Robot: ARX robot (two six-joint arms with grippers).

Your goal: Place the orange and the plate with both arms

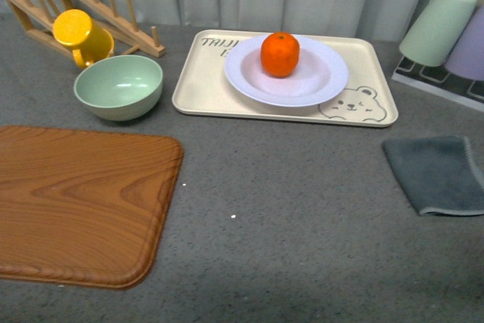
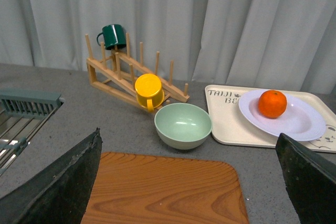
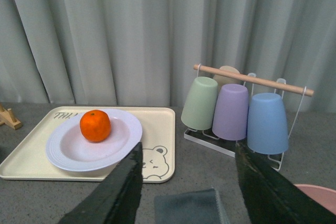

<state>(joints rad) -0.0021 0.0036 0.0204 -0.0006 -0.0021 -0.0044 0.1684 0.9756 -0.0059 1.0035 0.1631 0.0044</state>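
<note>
Front view: the orange [image 1: 280, 54] sits in the plate [image 1: 321, 81], a little toward the far side of it, and the plate rests on a beige tray [image 1: 200, 88] with a bear drawn in one corner. To the left of the tray stands a pale green bowl [image 1: 119, 86], and behind that a yellow mug [image 1: 79, 34] leans against a wooden rack [image 1: 113, 13]. A wooden board [image 1: 79, 202] lies near the left edge of the grey table [image 1: 287, 209], and a grey cloth [image 1: 439, 172] lies at the right. Neither arm shows here.

Left wrist view: the left gripper [image 2: 189, 182] is spread wide and holds nothing, hanging above the board [image 2: 163, 192]. The bowl [image 2: 182, 125], mug [image 2: 148, 91], a dark green mug [image 2: 113, 36] on the rack, and the orange [image 2: 272, 103] in its plate [image 2: 302, 121] lie beyond.

Right wrist view: the right gripper [image 3: 189, 182] is also spread apart and empty, above the cloth [image 3: 189, 205]. The orange [image 3: 95, 125] rests in the plate [image 3: 68, 153] on the tray [image 3: 157, 124]. Beside it, green [image 3: 199, 103], purple [image 3: 231, 111] and blue [image 3: 266, 123] cups hang upside down on a stand.
</note>
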